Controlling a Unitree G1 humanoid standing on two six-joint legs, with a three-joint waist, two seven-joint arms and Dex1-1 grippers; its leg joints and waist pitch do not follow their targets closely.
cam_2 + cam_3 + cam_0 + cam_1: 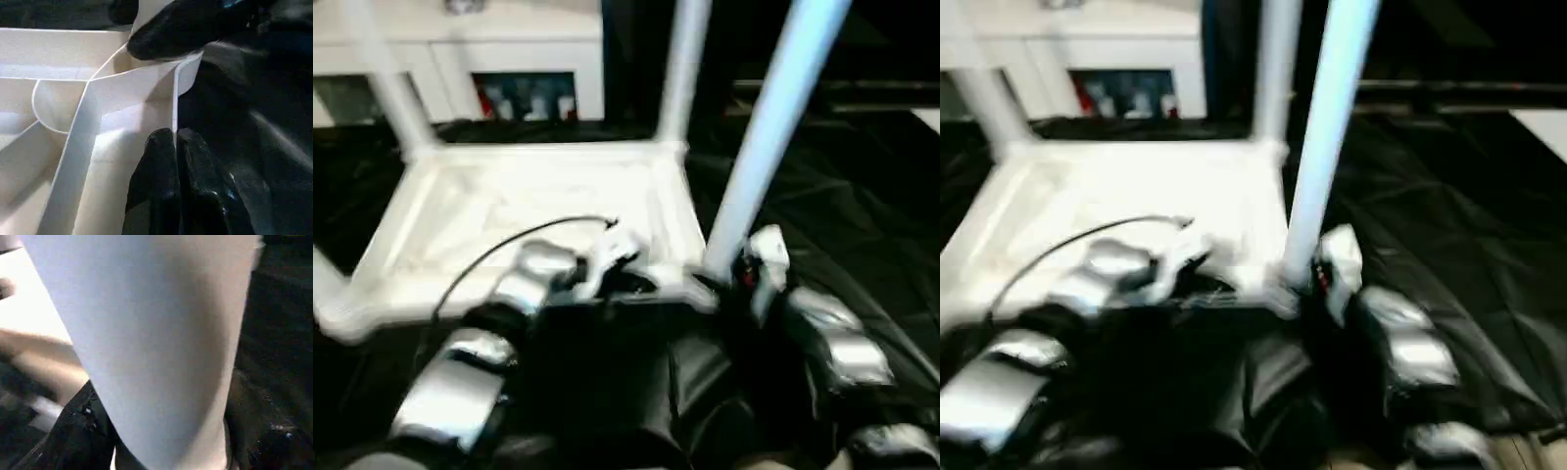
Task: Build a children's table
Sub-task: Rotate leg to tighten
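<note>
White plastic rectangular tabletop (538, 211) lies upside down, ribbed underside up, mid-left of frame on black sheeting (862, 215). White tapered tube legs stand in its corner sockets; the near-right leg (773, 127) rises centre-right. Left claw (177, 147) is closed, fingertips pinched over the tabletop's rim wall near that corner. Right claw (754, 269) sits at the leg's base, fingers around the tube; can't tell if it actually grips.
</note>
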